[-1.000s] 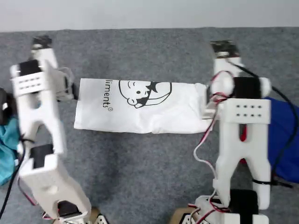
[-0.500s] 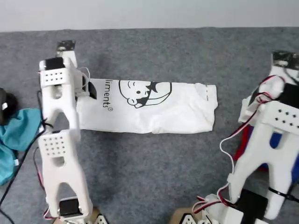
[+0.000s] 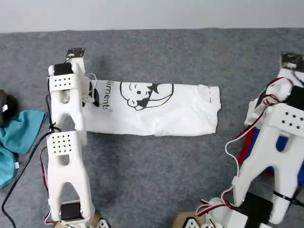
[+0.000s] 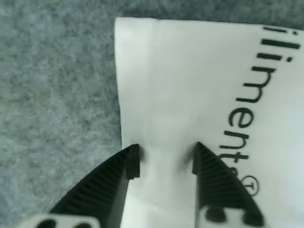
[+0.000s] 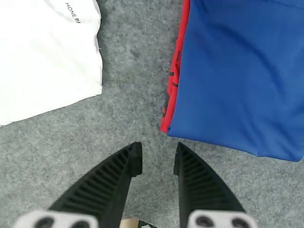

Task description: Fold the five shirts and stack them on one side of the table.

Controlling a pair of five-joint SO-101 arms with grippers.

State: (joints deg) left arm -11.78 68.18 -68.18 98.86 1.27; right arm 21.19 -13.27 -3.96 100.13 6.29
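At centre of the high view, you have one white shirt (image 3: pixel 152 111) folded into a long band on the grey tabletop (image 3: pixel 156 180). Its left end is partly hidden under the left arm. Your left hand (image 4: pixel 164 159) sits at that end, released, with its fingers apart and their tips down on the cloth just inside the edge. A strip of white fabric lies between them.

At right of the high view, the right arm covers most of one blue shirt (image 5: pixel 237 71). One red shirt (image 5: pixel 172 71) lies beneath it, and you see only a thin strip along the blue one's edge. Your right hand (image 5: pixel 156 164) is released too, fingers apart above bare tabletop between the white shirt's end and the blue shirt, touching neither.

At the left edge, teal cloth (image 3: pixel 19 137) is cut off by the frame, and you cannot tell whether it is one shirt or more. Just above it, a dark object (image 3: pixel 4 107) is also cut off and hard to make out.
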